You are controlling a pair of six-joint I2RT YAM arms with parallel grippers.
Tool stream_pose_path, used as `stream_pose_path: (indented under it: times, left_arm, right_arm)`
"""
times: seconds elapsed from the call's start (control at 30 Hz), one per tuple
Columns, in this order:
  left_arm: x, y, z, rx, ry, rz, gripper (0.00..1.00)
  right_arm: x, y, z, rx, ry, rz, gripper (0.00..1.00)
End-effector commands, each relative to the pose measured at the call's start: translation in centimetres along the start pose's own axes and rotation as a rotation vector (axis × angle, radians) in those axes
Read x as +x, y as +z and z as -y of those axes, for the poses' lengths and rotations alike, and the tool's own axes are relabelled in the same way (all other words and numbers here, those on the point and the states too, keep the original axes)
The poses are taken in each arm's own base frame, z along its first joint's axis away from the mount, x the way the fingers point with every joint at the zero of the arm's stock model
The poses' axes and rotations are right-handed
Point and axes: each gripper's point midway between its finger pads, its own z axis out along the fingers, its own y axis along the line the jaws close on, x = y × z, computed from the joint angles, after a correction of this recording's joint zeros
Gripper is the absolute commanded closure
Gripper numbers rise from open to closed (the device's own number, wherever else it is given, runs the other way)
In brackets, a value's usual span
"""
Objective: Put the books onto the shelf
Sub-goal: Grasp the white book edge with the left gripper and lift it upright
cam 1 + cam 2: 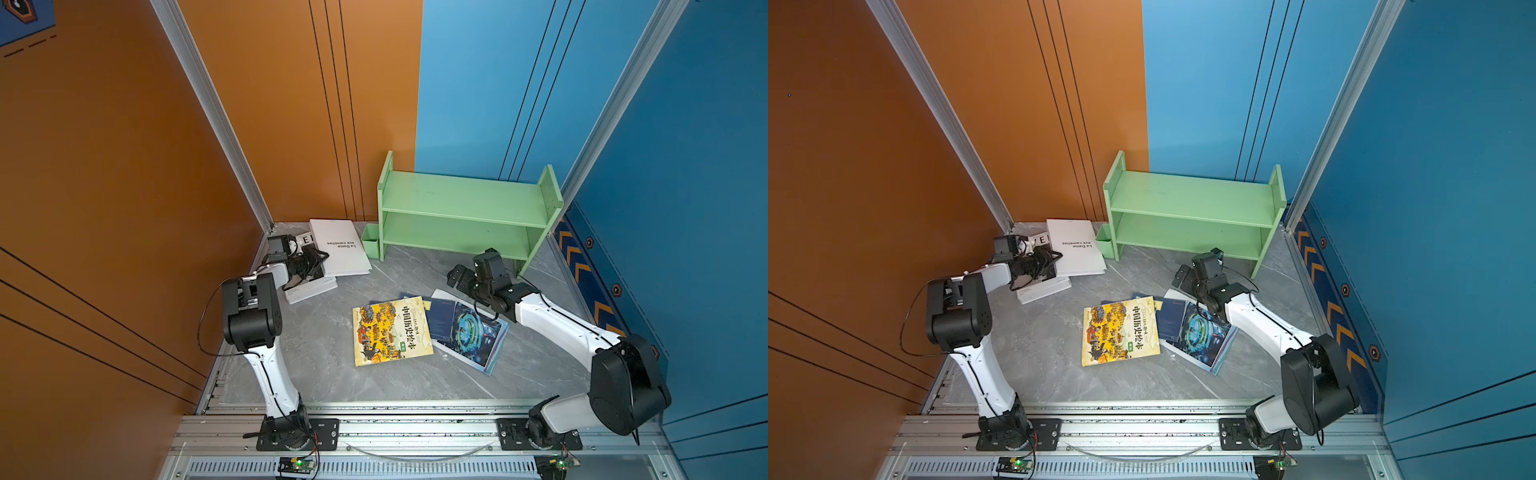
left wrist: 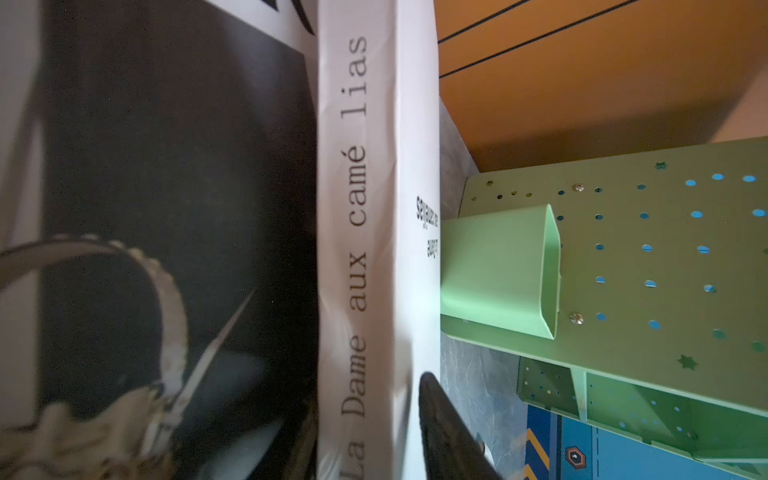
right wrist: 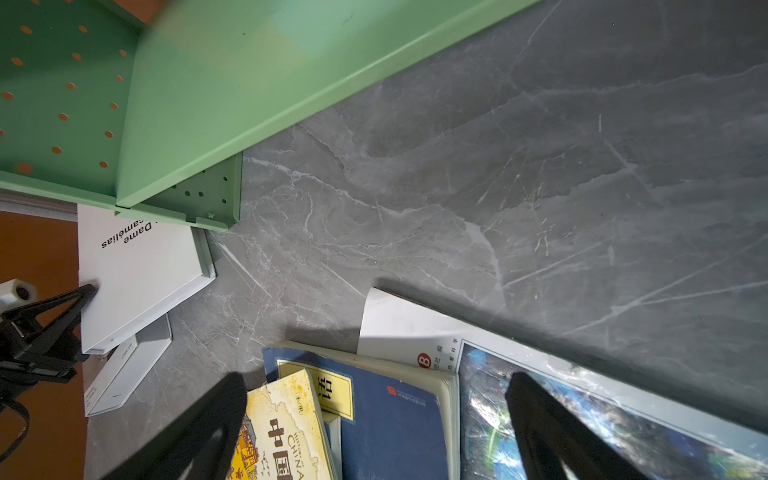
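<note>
A white book point(image 1: 338, 245) titled "La Dame aux camélias" lies slanted on a second white book point(image 1: 309, 291) at the back left. My left gripper point(image 1: 320, 259) is part open at its spine edge point(image 2: 357, 249), one finger point(image 2: 444, 428) on the cover. The light green shelf point(image 1: 461, 199) stands at the back with both tiers bare. In the middle lie a yellow illustrated book point(image 1: 390, 330), a navy book point(image 1: 442, 318) and a teal book point(image 1: 473, 332), overlapping. My right gripper point(image 1: 461, 278) hangs open over their far end point(image 3: 378, 382), holding nothing.
A small green cup point(image 1: 370, 241) hangs on the shelf's left end, close to the white books. An orange wall runs along the left and a blue wall point(image 1: 665, 208) along the right. The aluminium rail point(image 1: 415, 432) with both arm bases lines the front of the grey marble table point(image 1: 332, 374).
</note>
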Motion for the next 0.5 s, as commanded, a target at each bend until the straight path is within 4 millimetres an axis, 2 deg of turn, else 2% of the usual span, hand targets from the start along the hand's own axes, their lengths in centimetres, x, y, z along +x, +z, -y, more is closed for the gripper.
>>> stream_pose_path:
  times: [0.0, 0.17, 0.47]
  left_arm:
    - [1.2, 1.1, 1.4, 0.059, 0.012, -0.039, 0.55]
    - [1.9, 2.0, 2.0, 0.064, 0.016, -0.052, 0.54]
    - [1.8, 1.3, 2.8, 0.059, 0.035, -0.022, 0.78]
  right_arm:
    - [-0.2, -0.9, 1.2, 0.033, 0.019, 0.017, 0.0]
    - [-0.3, -1.3, 1.7, 0.04, 0.026, 0.027, 0.0]
    - [-0.4, -1.8, 2.4, 0.045, 0.041, 0.037, 0.0]
